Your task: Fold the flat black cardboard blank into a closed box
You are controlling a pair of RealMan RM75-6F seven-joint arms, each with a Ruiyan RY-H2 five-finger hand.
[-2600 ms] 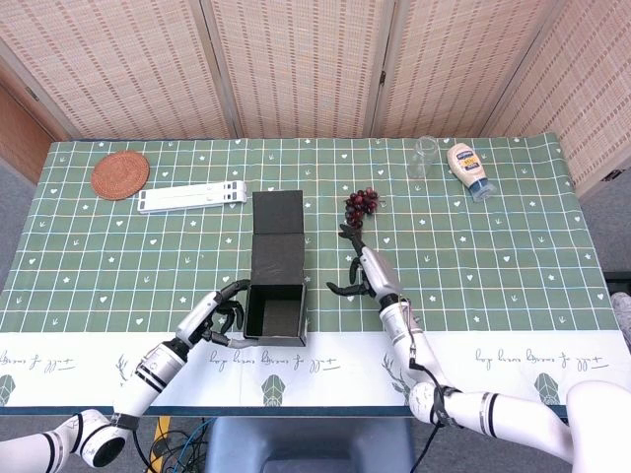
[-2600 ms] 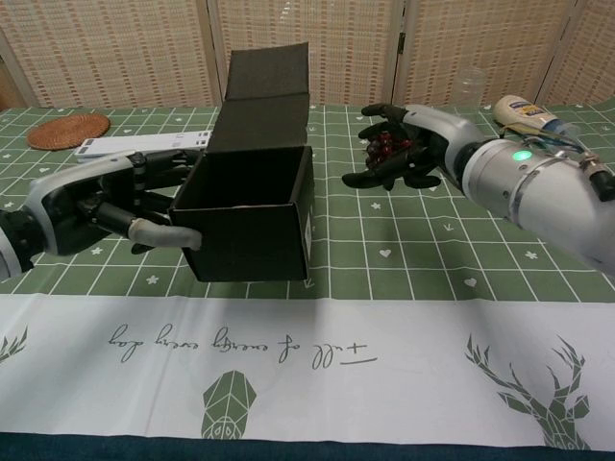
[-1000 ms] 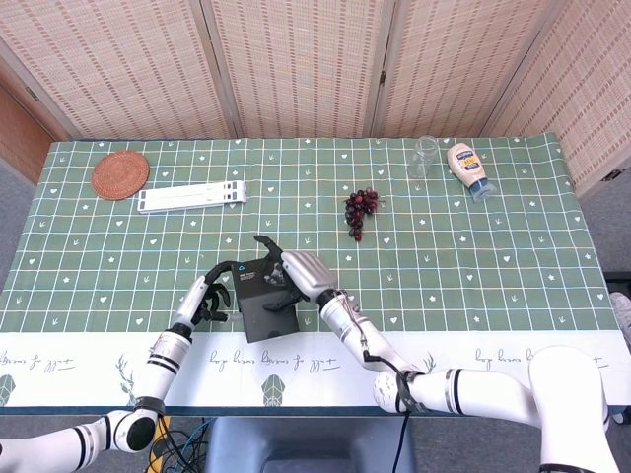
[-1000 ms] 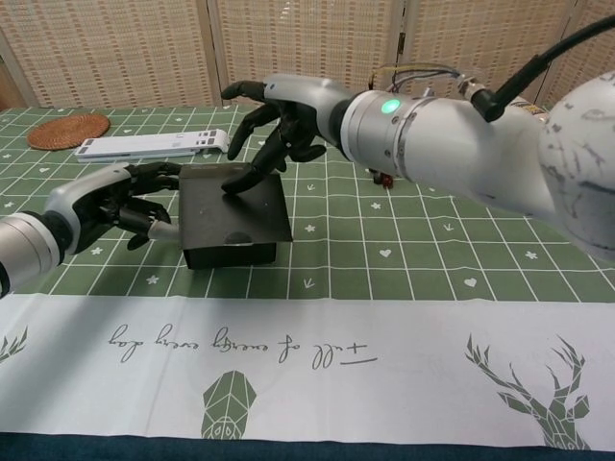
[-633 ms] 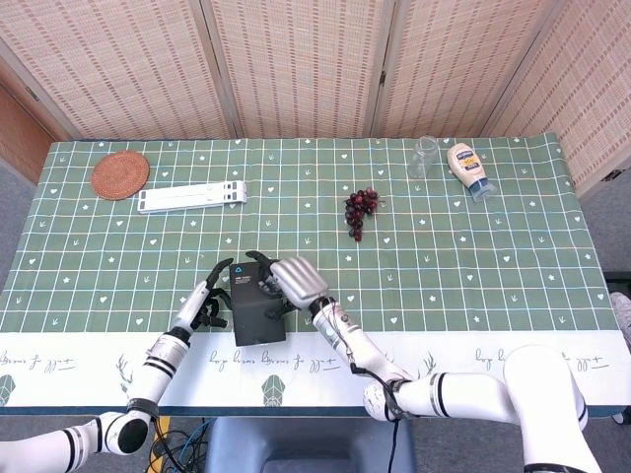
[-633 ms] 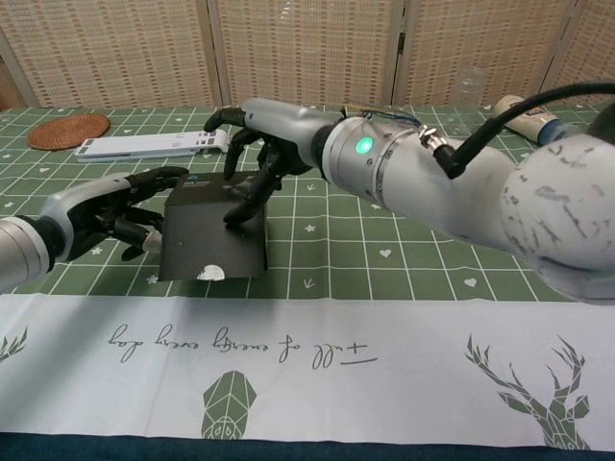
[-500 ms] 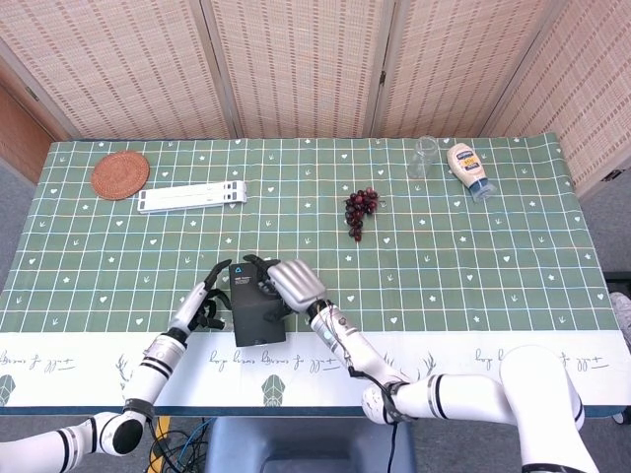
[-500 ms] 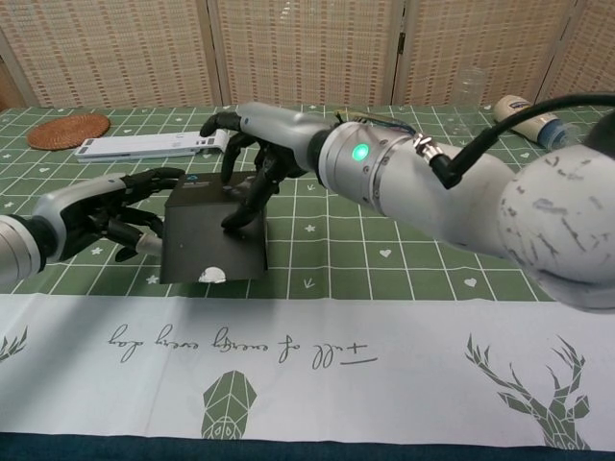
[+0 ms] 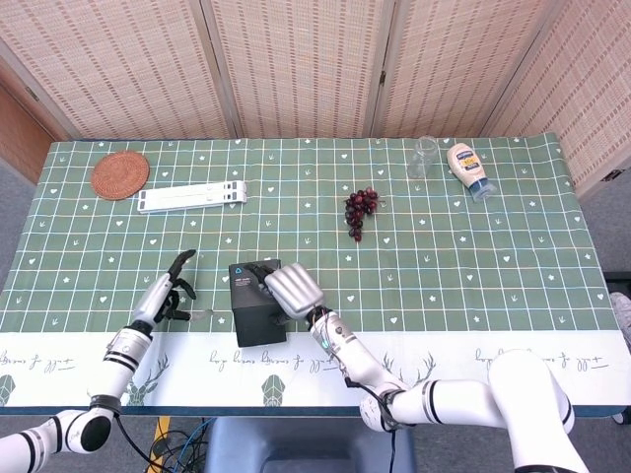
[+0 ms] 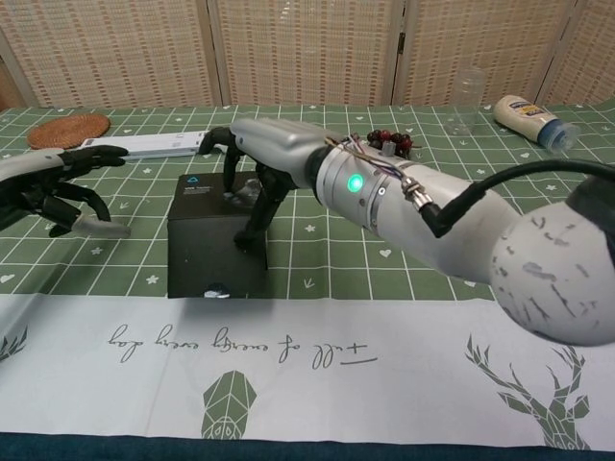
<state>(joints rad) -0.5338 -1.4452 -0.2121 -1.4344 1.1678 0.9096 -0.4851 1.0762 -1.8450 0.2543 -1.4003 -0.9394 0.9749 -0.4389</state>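
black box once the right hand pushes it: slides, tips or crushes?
The black box is low, flat-based and closed, so it probably slides on the tablecloth rather than tipping. Being folded cardboard, likely light, with a lid that may dent under the right hand.

Matt black cardboard box [image 9: 255, 304]; glossy grey robot hand [image 9: 291, 288]; patterned green tablecloth [image 9: 493, 256]

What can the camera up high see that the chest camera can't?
Only the head view shows the whole table from above, including all of the white strip. Only the chest view shows the small white mark near the bottom edge of the black box's front wall. Both show the closed black box, the right robot hand resting on it, the left robot hand apart from it with fingers spread, the grapes, the round mat, the glass and the sauce bottle.
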